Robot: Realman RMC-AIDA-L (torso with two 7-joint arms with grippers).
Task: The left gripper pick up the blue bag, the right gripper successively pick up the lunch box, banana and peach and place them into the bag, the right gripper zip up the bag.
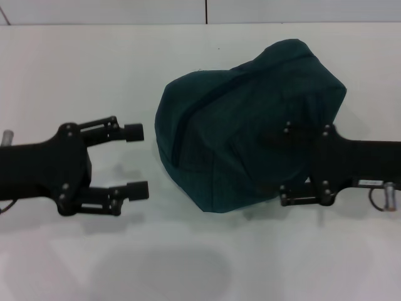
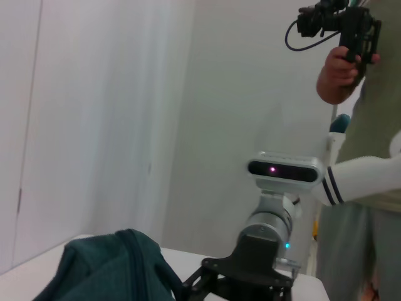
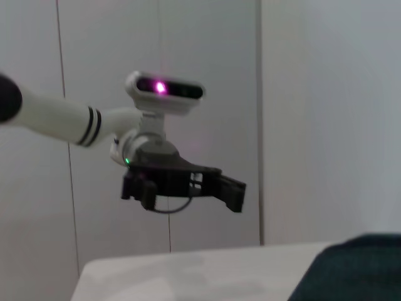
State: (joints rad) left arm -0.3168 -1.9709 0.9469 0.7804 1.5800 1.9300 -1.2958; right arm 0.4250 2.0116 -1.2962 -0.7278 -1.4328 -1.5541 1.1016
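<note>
Two grippers of mine show in the head view, one at each side of the frame, with the bag (image 1: 250,125) lying on the white table (image 1: 94,75) between them, right of centre. It is a rumpled teal mound with its dark zip line running along the upper left part.

My left gripper (image 1: 139,160) sits at the left of the frame, pointing toward the bag but clear of it, a strip of bare table between its tips and the fabric. Its fingers (image 1: 128,190) are spread wide, holding nothing. In the right wrist view this same claw (image 3: 229,191) hangs above the table edge (image 3: 188,269), apart from the teal corner (image 3: 351,269) at the lower right.

My right gripper (image 1: 294,163) reaches in from the right of the frame, and its front end lies over the bag's right side, dark against the cloth. Its fingers are spread. A small white label shows on its body.

In the left wrist view the bag (image 2: 113,269) fills the lower left, with my right arm's wrist just beside it at lower centre, and a person (image 2: 369,157) stands at the right edge holding a camera rig (image 2: 341,25).
</note>
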